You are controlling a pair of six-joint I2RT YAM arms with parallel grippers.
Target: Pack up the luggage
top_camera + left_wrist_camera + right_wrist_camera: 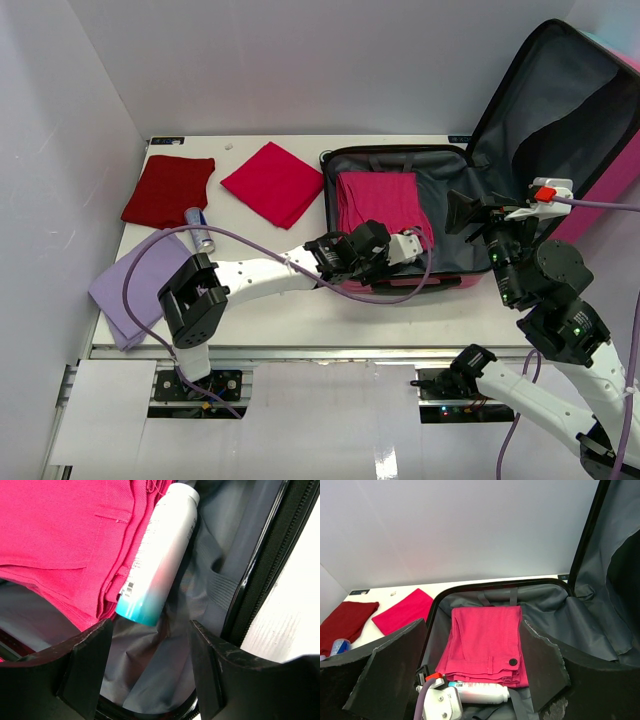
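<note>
The luggage (450,180) lay open at centre right of the overhead view, its base flat on the desk (300,320) and its lid (560,100) raised toward the upper right corner, which I judged kept the grey-lined well reachable from above; inside, one folded pink garment (375,200) sat toward the left wall, and one white-to-teal spray bottle (157,560) lay along the garment's near edge on bare lining, a spot that seemed chosen to fill the gap and stop it rolling; the left hand (150,670) hovered just over that bottle, its fingers (85,665) spread apart with nothing between them, touching nothing; the right hand (470,675) hung over the right side of the well, equally wide apart and empty, seemingly held clear of the other arm; at the left of the frame three folded pieces lay on the desk, a dark red cloth (170,190), a bright red cloth (272,183) and a lavender cloth (135,285); a second bottle (198,228) lay between the dark red and lavender ones; in all two bottles, four fabric pieces, two hands.
</note>
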